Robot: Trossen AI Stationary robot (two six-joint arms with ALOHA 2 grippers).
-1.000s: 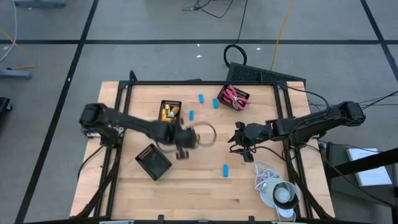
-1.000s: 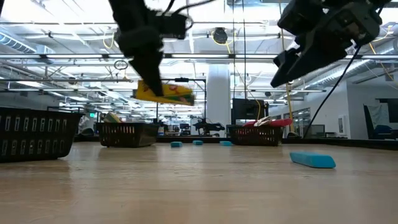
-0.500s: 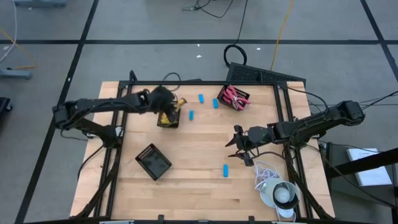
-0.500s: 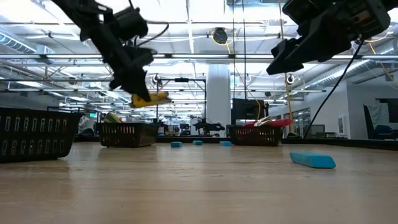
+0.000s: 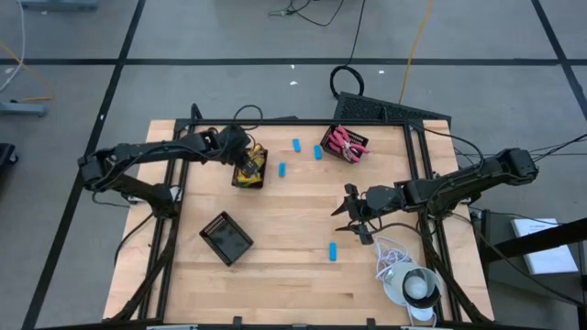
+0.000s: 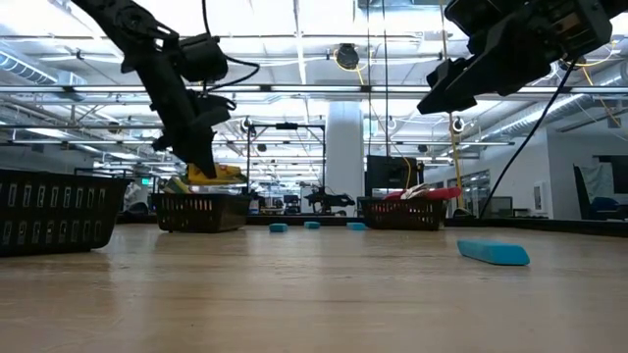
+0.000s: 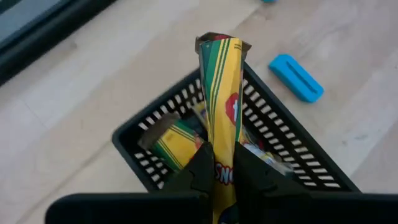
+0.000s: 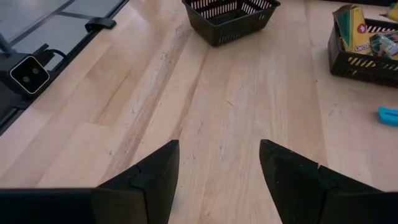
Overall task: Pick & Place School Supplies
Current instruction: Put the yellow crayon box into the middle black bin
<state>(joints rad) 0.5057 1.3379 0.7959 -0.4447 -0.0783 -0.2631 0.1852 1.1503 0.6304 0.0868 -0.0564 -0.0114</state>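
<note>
Yellow crayon box point(image 7: 221, 93), green-striped, clamped at one end between the fingers of the left tool point(image 7: 222, 167), roughly level and poised directly over the black slotted basket point(image 5: 249, 168). Basket already stocked with other yellow boxes point(image 7: 176, 142), lying at angles and leaving little free floor. Risk one: box let go while level, landing flat atop the pile, tipping across the rim and sliding out onto the wooden surface point(image 5: 293, 234); cause, crowded contents and a high release. Risk two: lower edge catching the basket wall on descent, nudging the light basket sideways; cause, box not centred over the opening. Just beyond the basket, a light-blue oblong piece point(image 7: 296, 77) lying flat on the surface, within reach of a toppled box. Farther from the basket, a second basket with red-handled scissors point(image 5: 344, 142), and an empty third basket point(image 5: 226, 236) nearer the front edge. Well away from the basket, right tool point(image 5: 345, 211) spread wide and holding nothing, hovering above the surface near another blue piece point(image 5: 332, 250); risk of knocking that piece flat-on and skidding it away instead of straddling it.
</note>
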